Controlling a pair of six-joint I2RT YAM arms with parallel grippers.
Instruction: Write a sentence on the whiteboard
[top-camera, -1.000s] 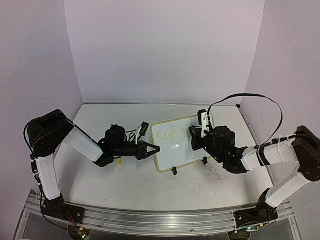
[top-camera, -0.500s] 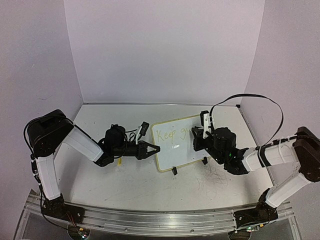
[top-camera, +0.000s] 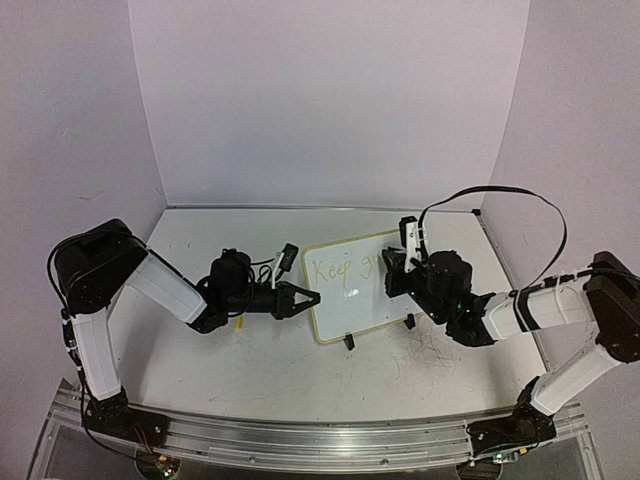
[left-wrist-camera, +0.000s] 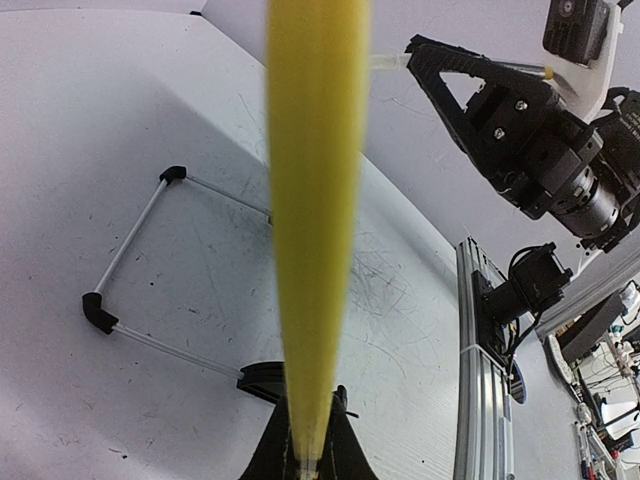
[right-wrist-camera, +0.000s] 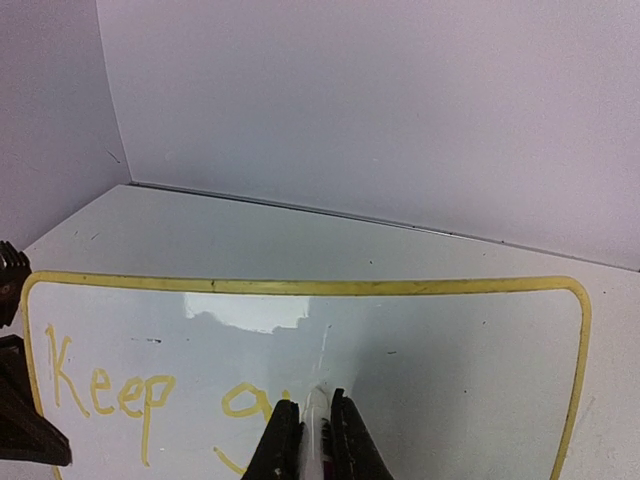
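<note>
My right gripper (right-wrist-camera: 312, 403) is closed on the marker (right-wrist-camera: 319, 445), its tip on the whiteboard (right-wrist-camera: 450, 340) just right of the sentence (right-wrist-camera: 110, 390). The free space lies rightwards, along the board's length. My left gripper (top-camera: 308, 298) is clamped on its left rim.

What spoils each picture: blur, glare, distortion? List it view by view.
Left wrist: the whiteboard's rim, close to the lens, is a blurred yellow band; the table behind is sharp. Right wrist: a glare patch on the whiteboard above the sentence. Top external: even light, the near rail bowed by the lens.
</note>
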